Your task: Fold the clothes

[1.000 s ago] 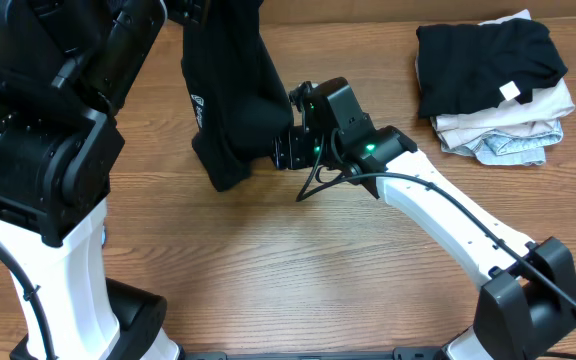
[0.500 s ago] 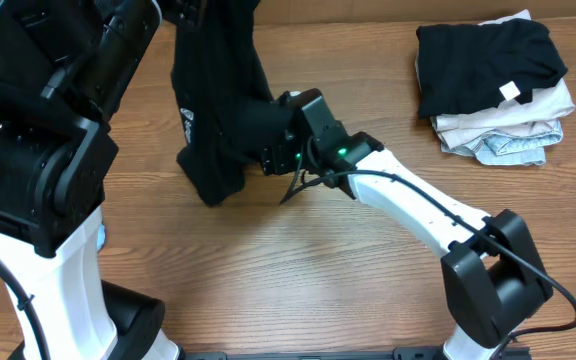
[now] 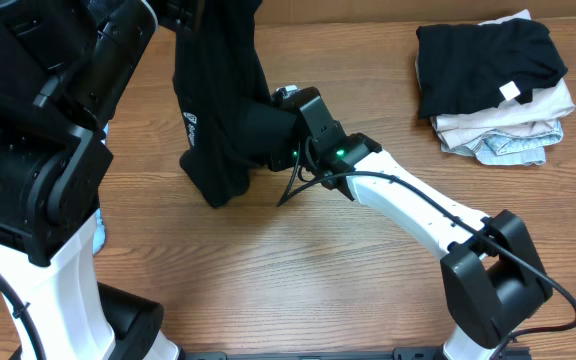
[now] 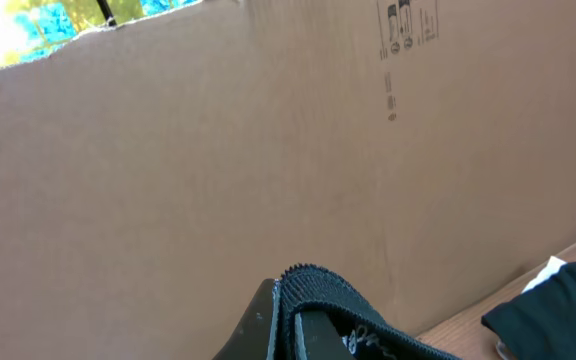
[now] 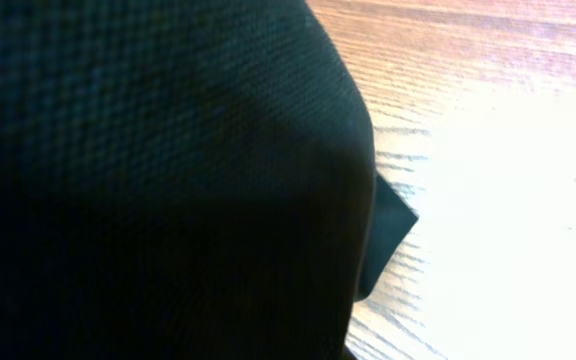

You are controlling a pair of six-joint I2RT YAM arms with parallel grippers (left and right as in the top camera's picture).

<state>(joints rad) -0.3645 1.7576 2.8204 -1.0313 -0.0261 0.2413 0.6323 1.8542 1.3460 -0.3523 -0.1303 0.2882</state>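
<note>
The black shirt [image 3: 218, 110] hangs bunched in a long drape, its top out of sight at the far edge of the overhead view and its bottom end resting on the bench [image 3: 298, 270]. A small white logo [image 3: 192, 130] shows on the shirt's left side.

The left tool [image 4: 290, 328] is at the shirt's upper end. In the left wrist view a ribbed black hem lies pinched against a dark finger [image 4: 256, 325], so this tool is clamped on the shirt and bears its weight. Cardboard fills most of the rest of that view.

The right tool [image 3: 273, 142] is pressed into the shirt's right side, about halfway down the drape, with fabric wrapped around its tip. The right wrist view is a little over half black weave [image 5: 148, 180], with a broad area of bench to the shirt's right. The jaws are buried in cloth, so I cannot tell whether they are wide, narrow or gripping.

Well to the right of the shirt sits a pile [image 3: 498, 90] of folded garments: black on top with a white tag, pale ones beneath.
</note>
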